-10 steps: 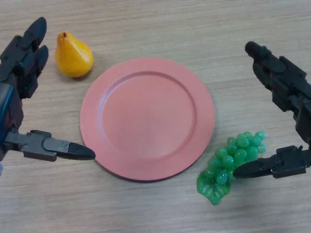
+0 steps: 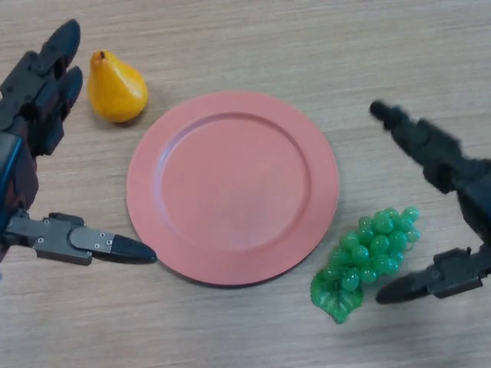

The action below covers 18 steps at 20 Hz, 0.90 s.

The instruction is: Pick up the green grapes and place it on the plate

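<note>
A bunch of green grapes [image 2: 369,251] with a green leaf lies on the wooden table, just off the lower right edge of the round pink plate [image 2: 232,186]. My right hand [image 2: 453,184] is open around the grapes: its fingers reach out above them and its thumb lies just below and to the right, not touching them. My left hand [image 2: 31,130] is open at the left edge, its thumb tip close to the plate's lower left rim. The plate has nothing on it.
A yellow pear [image 2: 115,88] lies at the upper left, between the left hand's fingers and the plate. The wooden table [image 2: 245,38] fills the view.
My right hand has swung down and left: its fingers now reach nearer the plate and its thumb has dropped just below the grapes. The left hand shifted slightly. The grapes have not moved.
</note>
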Each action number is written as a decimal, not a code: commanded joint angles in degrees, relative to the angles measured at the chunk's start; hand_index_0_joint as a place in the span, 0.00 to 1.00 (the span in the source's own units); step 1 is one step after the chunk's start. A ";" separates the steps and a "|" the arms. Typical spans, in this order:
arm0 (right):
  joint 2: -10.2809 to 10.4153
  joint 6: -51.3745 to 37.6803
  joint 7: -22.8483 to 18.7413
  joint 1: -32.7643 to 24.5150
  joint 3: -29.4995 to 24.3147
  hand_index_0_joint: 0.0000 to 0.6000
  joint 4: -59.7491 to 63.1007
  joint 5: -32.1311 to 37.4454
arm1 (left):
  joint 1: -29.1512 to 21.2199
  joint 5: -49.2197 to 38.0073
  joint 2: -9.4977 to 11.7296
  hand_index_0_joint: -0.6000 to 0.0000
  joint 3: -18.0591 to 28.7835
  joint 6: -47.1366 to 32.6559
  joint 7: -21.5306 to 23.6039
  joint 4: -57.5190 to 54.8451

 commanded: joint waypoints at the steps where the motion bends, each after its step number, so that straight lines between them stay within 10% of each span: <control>1: -1.81 -9.28 0.66 -2.10 -1.72 0.00 0.38 -0.34 | -0.50 0.50 1.44 1.00 3.61 -5.00 -1.23 -5.31; 15: -5.10 -20.27 1.82 -10.34 -0.73 0.00 29.51 0.59 | 2.34 -6.62 0.89 1.00 10.07 0.74 -3.23 -7.22; 18: -4.53 -18.58 2.35 -10.02 -0.62 0.50 29.09 2.86 | 2.35 -6.90 0.93 1.00 10.48 0.84 -3.27 -7.21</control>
